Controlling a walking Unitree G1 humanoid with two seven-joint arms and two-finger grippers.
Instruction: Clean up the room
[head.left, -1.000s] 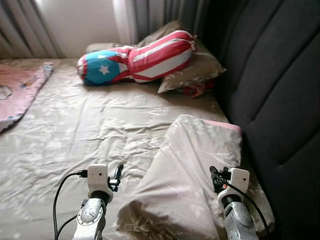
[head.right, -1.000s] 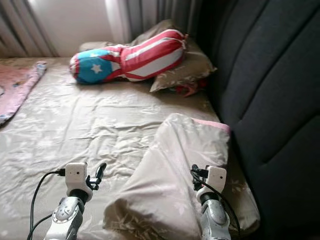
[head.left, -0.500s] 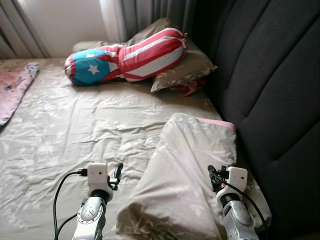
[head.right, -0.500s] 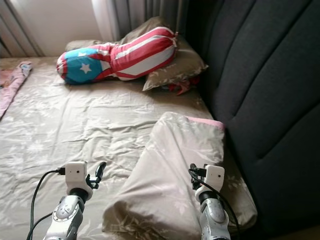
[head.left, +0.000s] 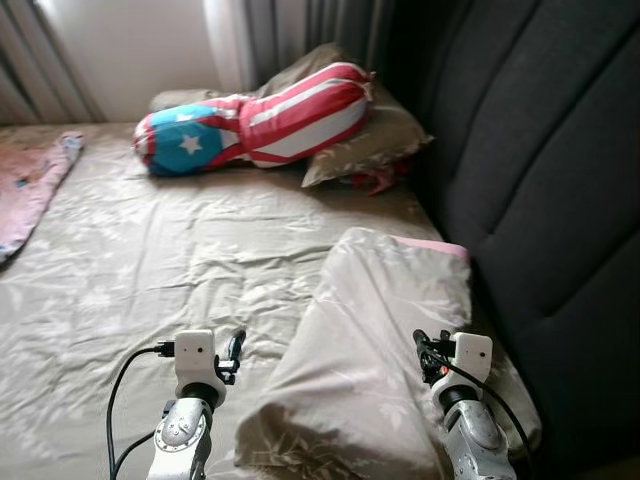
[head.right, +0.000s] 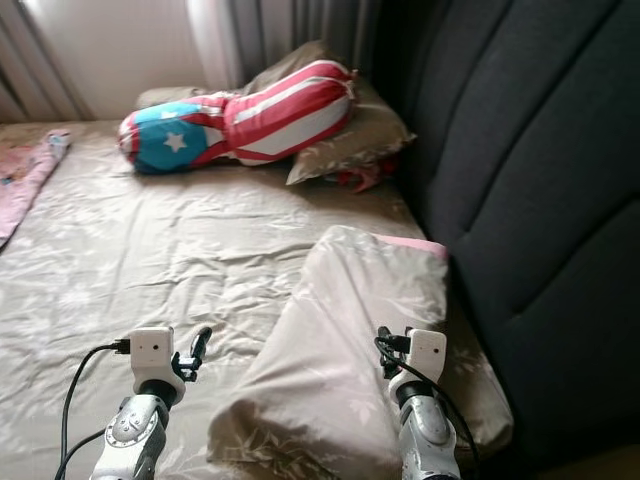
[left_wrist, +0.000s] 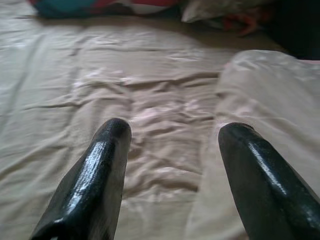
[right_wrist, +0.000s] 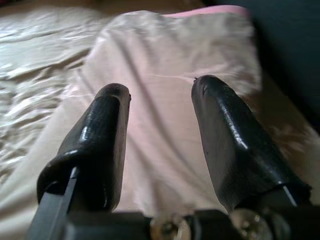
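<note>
Nothing has shifted: left gripper (left_wrist: 172, 170) hovers above bedsheet and right gripper (right_wrist: 160, 137) above pillow (head.left: 380, 340), jaws apart, empty.

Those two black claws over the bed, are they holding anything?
Nothing is held. The left gripper and right gripper both have their jaws apart, hovering above the sheet and the near pillow.

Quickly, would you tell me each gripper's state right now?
Left gripper: open, holding nothing, above the bedsheet.
Right gripper: open, holding nothing, over the pillow.
</note>
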